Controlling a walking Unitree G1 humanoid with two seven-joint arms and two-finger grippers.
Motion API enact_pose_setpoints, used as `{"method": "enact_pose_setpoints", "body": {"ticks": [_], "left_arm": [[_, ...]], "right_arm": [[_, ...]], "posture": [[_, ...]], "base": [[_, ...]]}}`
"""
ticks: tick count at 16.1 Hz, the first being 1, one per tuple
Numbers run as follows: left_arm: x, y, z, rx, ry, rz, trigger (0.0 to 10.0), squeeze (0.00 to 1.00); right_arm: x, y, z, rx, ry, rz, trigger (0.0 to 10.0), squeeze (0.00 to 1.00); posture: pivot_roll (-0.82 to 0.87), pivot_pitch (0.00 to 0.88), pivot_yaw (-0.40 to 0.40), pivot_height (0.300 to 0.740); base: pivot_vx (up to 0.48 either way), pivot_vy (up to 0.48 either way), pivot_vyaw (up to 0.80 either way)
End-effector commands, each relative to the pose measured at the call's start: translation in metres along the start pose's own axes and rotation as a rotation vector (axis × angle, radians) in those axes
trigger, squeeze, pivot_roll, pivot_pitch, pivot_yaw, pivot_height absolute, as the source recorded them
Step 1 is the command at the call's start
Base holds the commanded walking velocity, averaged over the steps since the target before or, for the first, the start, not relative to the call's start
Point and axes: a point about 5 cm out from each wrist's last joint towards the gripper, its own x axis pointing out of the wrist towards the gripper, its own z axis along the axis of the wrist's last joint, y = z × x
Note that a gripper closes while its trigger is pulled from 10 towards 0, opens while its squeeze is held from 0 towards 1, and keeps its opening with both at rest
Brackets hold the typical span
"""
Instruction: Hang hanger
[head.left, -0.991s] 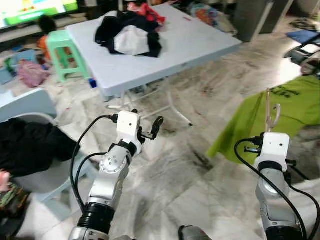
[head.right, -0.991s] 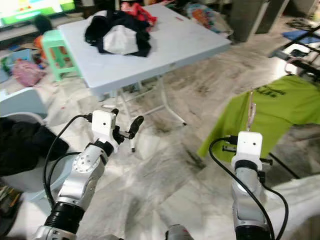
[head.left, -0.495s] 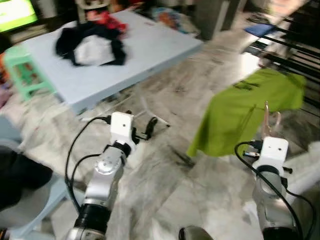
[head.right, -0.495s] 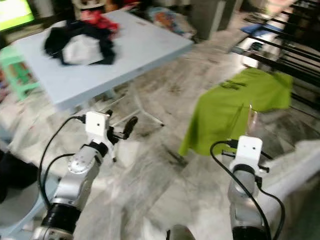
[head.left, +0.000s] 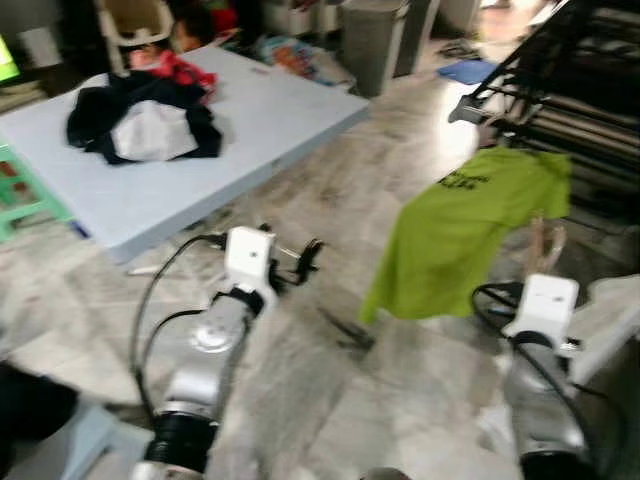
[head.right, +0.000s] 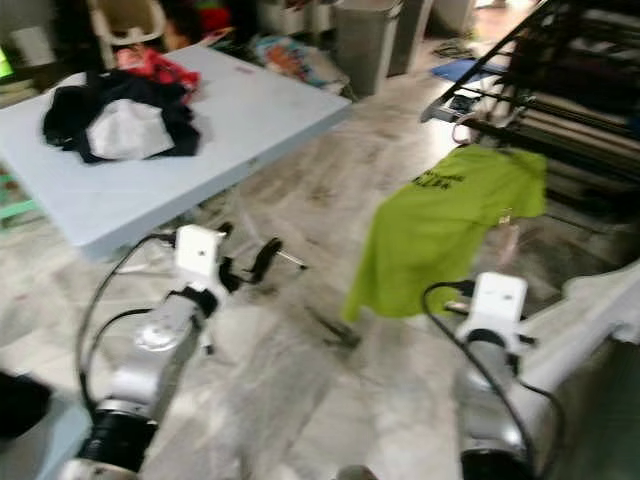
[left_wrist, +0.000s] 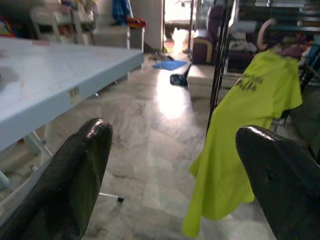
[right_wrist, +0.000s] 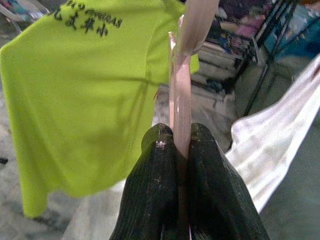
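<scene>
Hanger (head.left: 541, 243), thin and pink, stands upright before the green shirt (head.left: 462, 228) over a grey marble floor (head.left: 330, 400); a pale desk (head.left: 250, 110) with clothes sits well apart. Left wrist view: left gripper (left_wrist: 180, 185) jaws spread wide. Right wrist view: right gripper (right_wrist: 182, 150) jaws clamp the hanger, long axis along the fingers.

Pale blue folding table (head.left: 260, 110) far left, heap of black and white clothes (head.left: 140, 125) on it, lime-green printed T-shirt (head.left: 460, 230) hanging right, black metal drying rack (head.left: 560, 70) far right behind it, grey bin (head.left: 372, 40) far centre.
</scene>
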Motion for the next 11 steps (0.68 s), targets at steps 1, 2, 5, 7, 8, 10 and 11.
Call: {"method": "enact_pose_setpoints", "body": {"ticks": [1,2,5,7,8,10,11], "left_arm": [[0.0031,-0.0047,0.0028,-0.001,-0.004,-0.021,10.0,0.00],[0.0033,-0.0053,0.0028,0.000,-0.002,-0.025,10.0,0.00],[0.0036,-0.0058,0.0025,0.001,0.000,-0.027,10.0,0.00],[0.0035,-0.0054,0.0022,0.003,0.002,-0.028,10.0,0.00],[0.0034,-0.0055,0.0020,0.003,0.004,-0.032,10.0,0.00],[0.0033,-0.0060,0.0020,0.002,0.006,-0.037,10.0,0.00],[0.0031,-0.0061,0.0020,0.002,0.006,-0.038,10.0,0.00]], "right_arm": [[0.0033,-0.0077,-0.0019,0.010,0.031,-0.045,10.0,0.00],[0.0035,-0.0084,-0.0034,0.018,0.043,-0.056,10.0,0.00],[0.0034,-0.0090,-0.0052,0.039,0.057,-0.072,10.0,0.00],[0.0030,-0.0087,-0.0054,0.043,0.060,-0.076,10.0,0.00],[0.0025,-0.0082,-0.0055,0.042,0.060,-0.077,10.0,0.00],[0.0016,-0.0071,-0.0065,0.041,0.066,-0.078,10.0,0.00],[0.0013,-0.0070,-0.0068,0.040,0.068,-0.078,10.0,0.00]], "posture": [[-0.06,0.000,0.039,0.740],[-0.06,0.000,0.041,0.740],[-0.06,0.000,0.041,0.740],[-0.06,0.000,0.043,0.740],[-0.06,0.000,0.043,0.740],[-0.06,0.000,0.043,0.740],[-0.06,0.000,0.043,0.740]], "base": [[0.300,0.296,-0.80],[0.304,0.292,-0.80],[0.298,0.290,-0.80],[0.298,0.291,-0.80],[0.307,0.292,-0.80],[0.317,0.292,-0.80],[0.326,0.292,-0.80]]}}
